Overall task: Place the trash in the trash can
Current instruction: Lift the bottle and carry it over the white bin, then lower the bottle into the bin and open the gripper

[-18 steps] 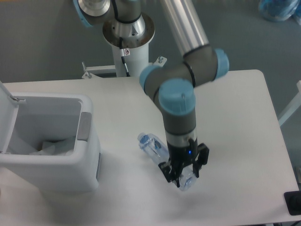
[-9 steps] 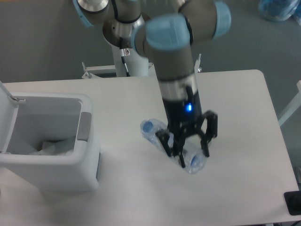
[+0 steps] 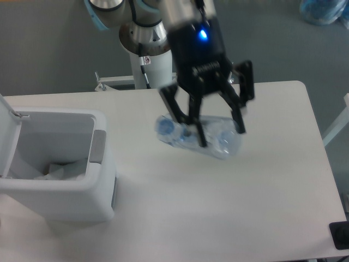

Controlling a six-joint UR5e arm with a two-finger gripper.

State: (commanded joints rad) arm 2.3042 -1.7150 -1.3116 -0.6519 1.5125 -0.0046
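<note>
Step in hand, as judged: carrying the second piece of trash toward the bin. The pincer (image 3: 206,128) was closed on the crushed clear plastic bottle (image 3: 199,136), its dark fingers (image 3: 199,130) clamped across the bottle's middle, one side visibly pressed into the plastic. The bottle hung roughly level, bluish cap end pointing toward the bin side, the clear base sticking out past the fingers on the other side. No contact between bottle and white surface (image 3: 229,207) was apparent; it looked lifted clear, though the view is from above and the picture is motion-blurred, so height cannot be read.

The white trash can (image 3: 60,188) stood at the left part of the surface, well apart from the pincer, hinged lid (image 3: 7,139) tipped open at its far left side, grey panel (image 3: 97,146) on the rim facing the bottle. A crumpled white wrapper (image 3: 59,170) already lay inside at the bottom.

Next move, as judged: travel left until the bottle is over the opening, high enough for the overhanging ends to pass the rim and grey panel, then release. Risk: the bottle is long relative to the grip, so an end could catch the rim or the upright lid.
</note>
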